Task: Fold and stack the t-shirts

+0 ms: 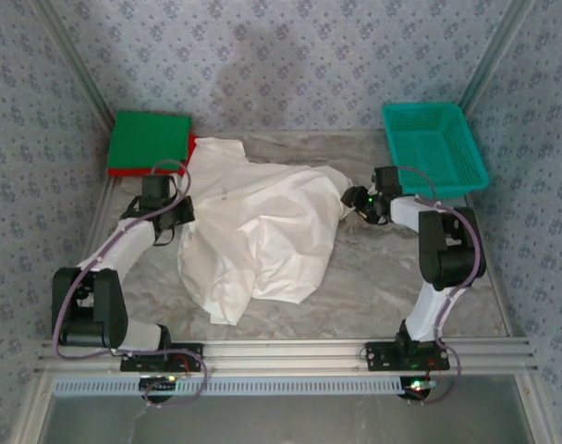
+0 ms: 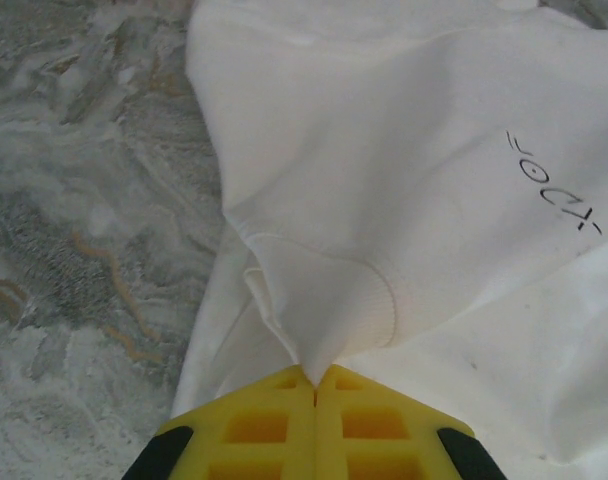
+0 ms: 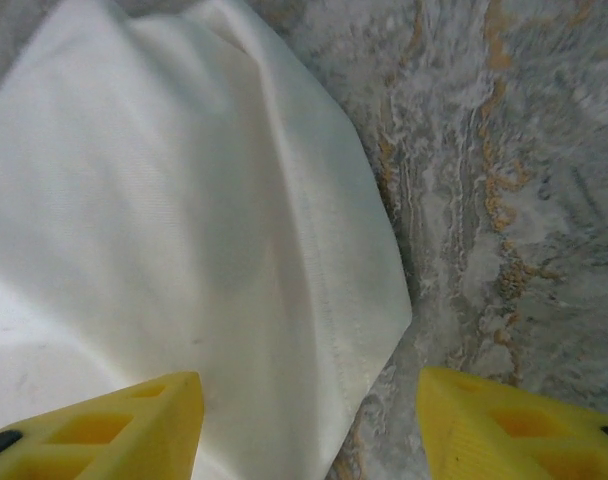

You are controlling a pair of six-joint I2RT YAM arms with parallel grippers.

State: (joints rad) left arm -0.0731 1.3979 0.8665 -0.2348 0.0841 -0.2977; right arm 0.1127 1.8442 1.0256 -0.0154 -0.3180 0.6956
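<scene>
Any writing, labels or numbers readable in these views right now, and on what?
"JOCT", an uncertain reading of tilted dark characters: on the large wrinkled off-white cloth t-shirt, left wrist view.
Folded bright green t-shirt and teal plastic mesh basket: no text visible from the top camera.

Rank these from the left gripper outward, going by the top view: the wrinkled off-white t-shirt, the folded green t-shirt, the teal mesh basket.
1. The wrinkled off-white cloth t-shirt, mid-table, pinched in the left gripper fingers.
2. The folded bright green t-shirt, far-left corner, just beyond that gripper.
3. The teal plastic mesh basket, far-right corner, across the table.
</scene>
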